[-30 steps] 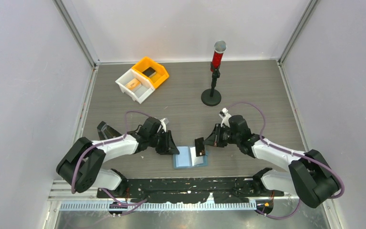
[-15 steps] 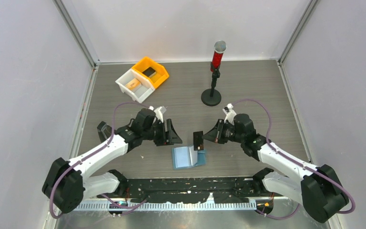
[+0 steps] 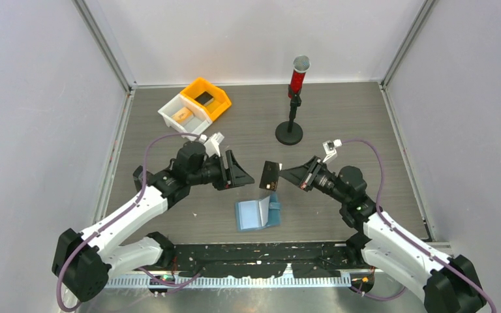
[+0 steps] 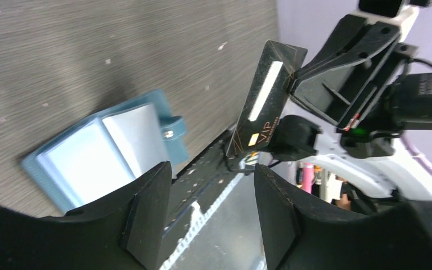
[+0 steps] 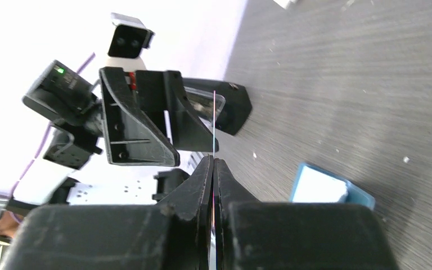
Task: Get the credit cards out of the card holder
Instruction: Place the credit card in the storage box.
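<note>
A dark credit card (image 3: 271, 175) is up in the air, out of the card holder (image 3: 258, 213) and above the table (image 3: 352, 124). Your right claw (image 3: 283, 174) is pinched tight on one edge of it, and the card lies nearer flat than on end, tilted. From the left wrist you see the card's face, with a pale stripe and gold "VIP" lettering. From the right wrist it shows only as a thin line rising from between the closed fingers (image 5: 202, 180).

The card holder, a light-blue wallet, lies open and flat on the table, just nearer the arm bases than the card and touching neither claw. Your left claw (image 3: 244, 177) faces the card from the other side, near it but apart, spread wide with nothing in it.

Far back on the left, an orange bin (image 3: 218, 107) and a white bin (image 3: 194, 130) sit touching. A small dark thing lies in the orange one and a small tan thing in the white one, both too small to identify. A red and black microphone (image 3: 298, 75) on a round-based stand is at the back, right of the bins
</note>
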Tool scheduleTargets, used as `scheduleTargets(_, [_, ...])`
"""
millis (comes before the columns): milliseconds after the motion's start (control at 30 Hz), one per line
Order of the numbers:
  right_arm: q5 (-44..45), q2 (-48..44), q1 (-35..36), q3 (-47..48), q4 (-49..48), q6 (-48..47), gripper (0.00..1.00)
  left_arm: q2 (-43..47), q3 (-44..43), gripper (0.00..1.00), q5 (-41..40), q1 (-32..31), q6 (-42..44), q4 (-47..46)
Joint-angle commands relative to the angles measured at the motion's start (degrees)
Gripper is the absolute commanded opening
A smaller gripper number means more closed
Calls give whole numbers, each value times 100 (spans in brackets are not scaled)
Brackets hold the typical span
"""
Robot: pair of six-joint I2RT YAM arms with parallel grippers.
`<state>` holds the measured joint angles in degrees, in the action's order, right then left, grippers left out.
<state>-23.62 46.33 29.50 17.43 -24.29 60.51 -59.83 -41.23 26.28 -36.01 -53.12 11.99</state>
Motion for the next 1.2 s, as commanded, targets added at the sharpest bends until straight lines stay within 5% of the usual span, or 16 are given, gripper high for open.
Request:
scheduleTargets(0, [582, -548, -22, -47, -633, 527, 5, 271, 28, 58, 323, -14, -685, -1040])
scheduleTargets(267, [1028, -985, -27, -225, -656, 899, 5, 293, 473, 57, 474, -28, -1546, -2490])
scheduleTargets(1167, [1883, -1754, -23, -485, -195, 1512, 5, -760, 379, 41, -175, -723, -2412, -4300])
